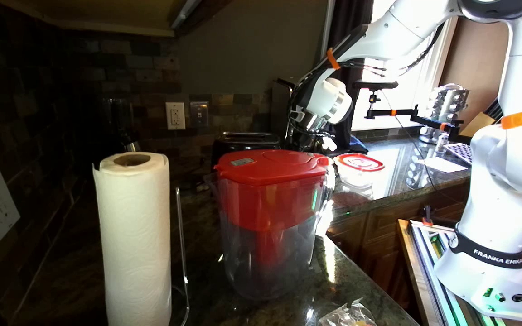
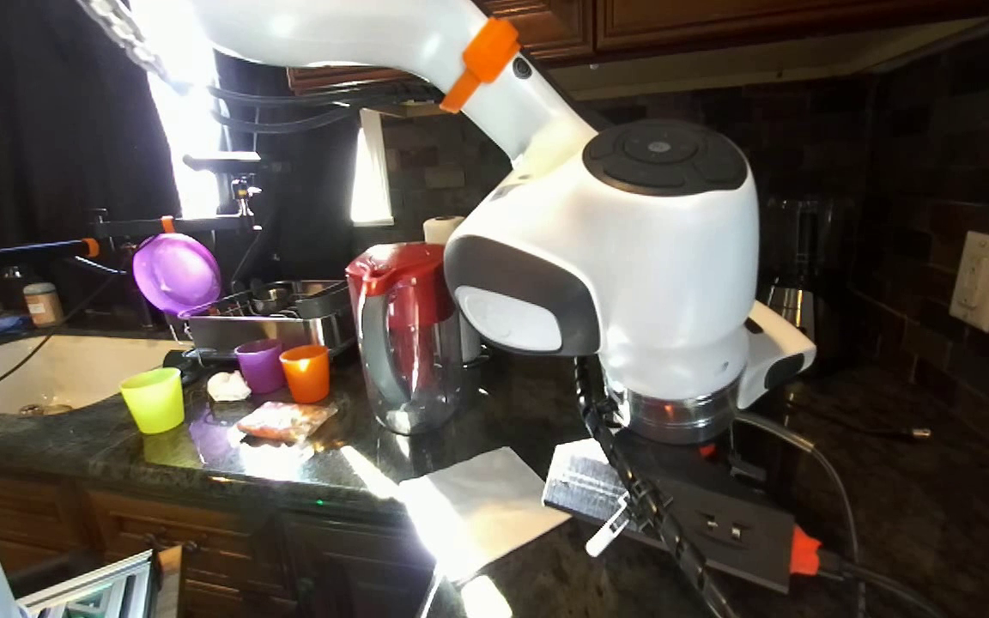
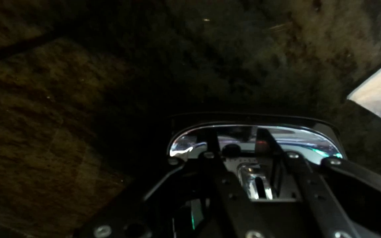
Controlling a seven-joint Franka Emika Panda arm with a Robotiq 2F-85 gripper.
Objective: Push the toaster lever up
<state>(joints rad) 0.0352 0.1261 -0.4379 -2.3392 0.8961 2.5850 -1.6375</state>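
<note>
The toaster (image 1: 248, 141) is dark with shiny metal edges and stands behind the pitcher in an exterior view, its lower part hidden. In the wrist view the toaster's chrome end panel (image 3: 304, 145) shows at the lower middle, with a round black knob (image 3: 231, 150) on it. I cannot tell whether this is the lever. My gripper (image 3: 238, 142) points at this end panel. Its two dark fingers are apart, with the knob showing between them; contact is too dark to tell. In an exterior view the gripper (image 1: 305, 136) is right of the toaster, fingertips hidden.
The red-lidded pitcher (image 1: 268, 217) stands close by the toaster, with the paper-towel roll (image 1: 136, 240) left of it. A red-lidded container (image 1: 358, 167) is beyond. White paper (image 2: 486, 506) lies near the wrist. Coloured cups (image 2: 306, 373) stand by the sink. A tiled wall (image 1: 143, 68) is behind.
</note>
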